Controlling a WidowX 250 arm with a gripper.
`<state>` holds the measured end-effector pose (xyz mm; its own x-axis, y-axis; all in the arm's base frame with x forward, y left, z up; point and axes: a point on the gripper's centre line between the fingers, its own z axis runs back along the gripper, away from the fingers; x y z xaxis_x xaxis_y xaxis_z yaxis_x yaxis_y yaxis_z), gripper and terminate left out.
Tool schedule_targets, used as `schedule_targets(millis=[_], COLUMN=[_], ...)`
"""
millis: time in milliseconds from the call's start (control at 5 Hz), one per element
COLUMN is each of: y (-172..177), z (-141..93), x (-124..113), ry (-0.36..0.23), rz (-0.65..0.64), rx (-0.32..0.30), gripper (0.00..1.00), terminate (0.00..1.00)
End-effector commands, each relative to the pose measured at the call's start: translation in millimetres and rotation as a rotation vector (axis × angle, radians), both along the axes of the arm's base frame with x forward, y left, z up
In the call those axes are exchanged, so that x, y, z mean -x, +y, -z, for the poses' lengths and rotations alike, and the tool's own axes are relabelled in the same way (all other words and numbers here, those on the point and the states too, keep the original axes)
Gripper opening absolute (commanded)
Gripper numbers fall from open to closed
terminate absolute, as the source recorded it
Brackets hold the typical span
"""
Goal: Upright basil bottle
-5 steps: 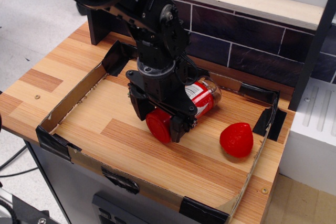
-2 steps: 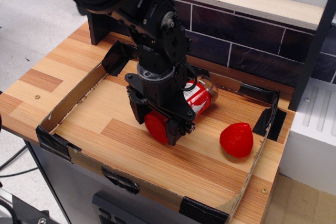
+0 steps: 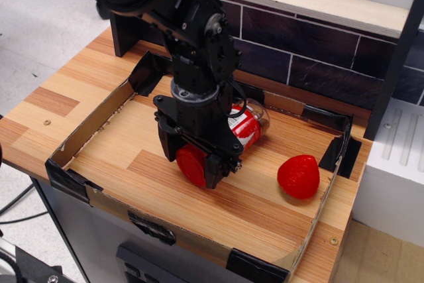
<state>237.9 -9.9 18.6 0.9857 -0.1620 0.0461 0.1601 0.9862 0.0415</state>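
Observation:
The basil bottle [image 3: 246, 124] lies on its side in the cardboard-walled tray [image 3: 99, 114], its red cap [image 3: 189, 162] pointing to the front left and its clear bottom to the back right. My black gripper [image 3: 193, 162] comes down from above and is shut on the bottle at its cap end, one finger on each side of the cap. The arm hides the bottle's middle. The bottle looks to be resting on or just above the wooden floor.
A red toy strawberry [image 3: 298, 175] sits at the tray's right, near the right wall [image 3: 334, 164]. A dark tiled back wall [image 3: 311, 51] and a black post [image 3: 397, 57] stand behind. The tray's front wall [image 3: 159, 220] is low.
The gripper and the bottle have shifted a little to the front left, and the bottle's cap end has moved with the fingers. The strawberry has not moved.

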Motion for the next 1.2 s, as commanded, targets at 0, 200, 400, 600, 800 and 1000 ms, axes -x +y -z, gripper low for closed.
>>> schedule_targets(millis=[0,200,400,600,800,1000], y=[7.3,11.4,16.9,18.4,18.0,15.8], z=[-45.4,-58.7,-65.5,-73.8,-85.2,-95.6], x=[9.8,19.6,25.1,29.7,30.0,25.3], ry=[-0.07,-0.093,-0.077,-0.075,-0.062,-0.027], rz=[0.041,0.048,0.033,0.037,0.018,-0.013], rx=[0.03,0.032,0.01,0.006,0.016,0.017], gripper=[0.0,0.0,0.0,0.0,0.0,0.0], terminate=[0.0,0.0,0.0,0.0,0.0,0.0])
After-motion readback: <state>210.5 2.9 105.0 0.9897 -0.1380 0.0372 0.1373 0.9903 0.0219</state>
